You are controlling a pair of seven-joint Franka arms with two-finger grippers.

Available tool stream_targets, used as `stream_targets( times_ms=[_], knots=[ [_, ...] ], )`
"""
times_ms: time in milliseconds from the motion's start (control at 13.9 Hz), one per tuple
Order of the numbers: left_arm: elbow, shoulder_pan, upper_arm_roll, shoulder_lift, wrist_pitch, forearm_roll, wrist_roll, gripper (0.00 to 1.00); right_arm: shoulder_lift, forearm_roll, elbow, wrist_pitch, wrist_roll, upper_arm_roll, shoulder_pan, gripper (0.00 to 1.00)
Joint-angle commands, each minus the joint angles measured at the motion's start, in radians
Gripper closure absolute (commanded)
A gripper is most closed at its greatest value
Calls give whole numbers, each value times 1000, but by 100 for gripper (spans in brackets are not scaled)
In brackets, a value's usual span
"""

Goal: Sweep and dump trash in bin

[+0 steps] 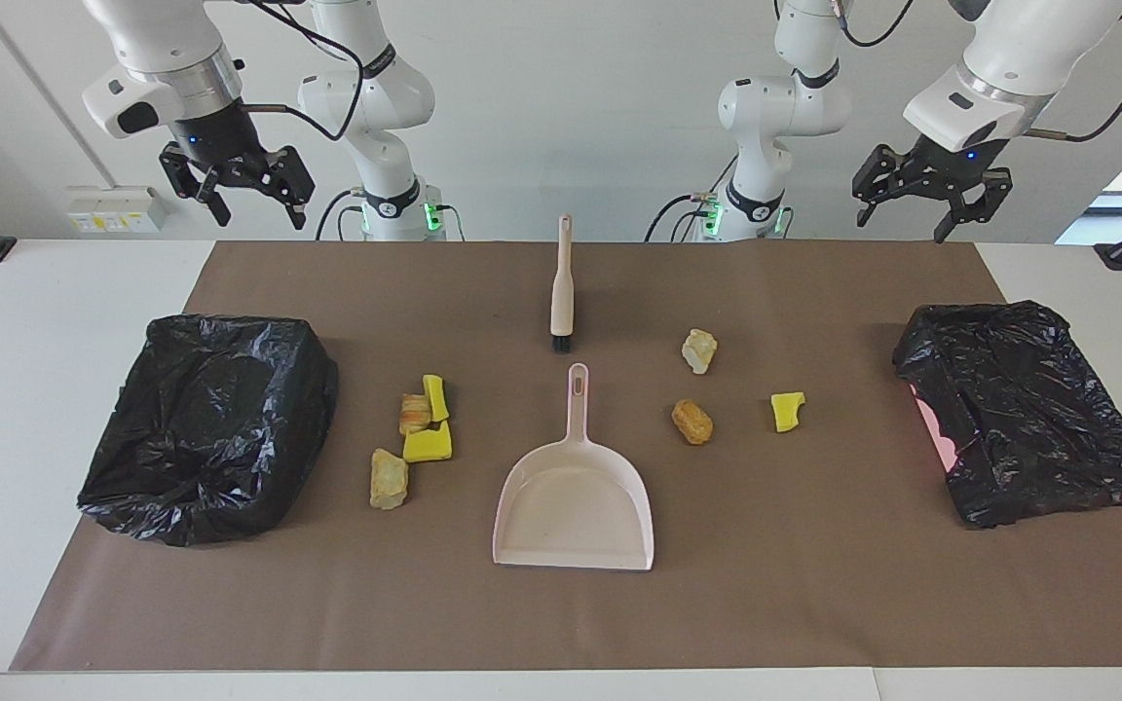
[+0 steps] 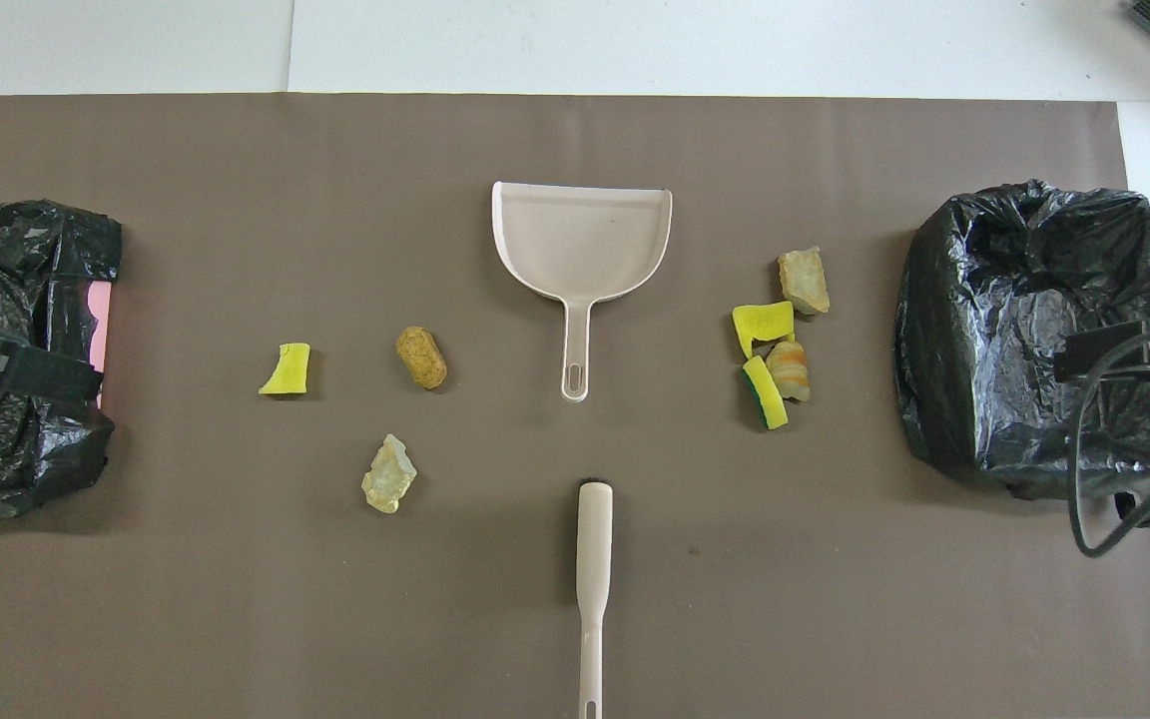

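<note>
In the facing view, the dustpan point(image 1: 574, 501) lies in the middle of the brown mat point(image 1: 814, 584), its handle toward the robots. The brush point(image 1: 561, 283) lies just nearer to the robots than the dustpan's handle, apart from it. Four scraps point(image 1: 413, 438) cluster beside the dustpan toward the right arm's end; three scraps point(image 1: 717, 389) lie scattered toward the left arm's end. A bin point(image 1: 208, 424) lined with a black bag sits past each group, the other bin point(image 1: 1019, 409) at the left arm's end. The right gripper point(image 1: 249, 202) and left gripper point(image 1: 902, 206) hang high, fingers spread, holding nothing.

In the overhead view, the dustpan point(image 2: 581, 245) is empty and no scrap touches it.

Sweeping seems not yet begun. The next move likely calls for one gripper on the brush handle and the other on the dustpan handle.
</note>
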State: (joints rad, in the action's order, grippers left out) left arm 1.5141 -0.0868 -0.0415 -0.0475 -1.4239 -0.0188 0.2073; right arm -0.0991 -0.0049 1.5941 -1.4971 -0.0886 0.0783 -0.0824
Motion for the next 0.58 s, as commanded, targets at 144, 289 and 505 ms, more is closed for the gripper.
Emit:
stream_targets(
  times_ms=[144, 289, 505],
  knots=[
    [144, -73, -20, -90, -70, 14, -126, 0, -24, 17, 21, 6, 29, 3, 7, 0],
    [208, -134, -20, -124, -90, 14, -196, 0, -24, 17, 23, 8, 29, 3, 7, 0],
    [285, -255, -20, -141, -121, 13, -346, 0, -24, 17, 23, 6, 29, 3, 7, 0]
  ],
)
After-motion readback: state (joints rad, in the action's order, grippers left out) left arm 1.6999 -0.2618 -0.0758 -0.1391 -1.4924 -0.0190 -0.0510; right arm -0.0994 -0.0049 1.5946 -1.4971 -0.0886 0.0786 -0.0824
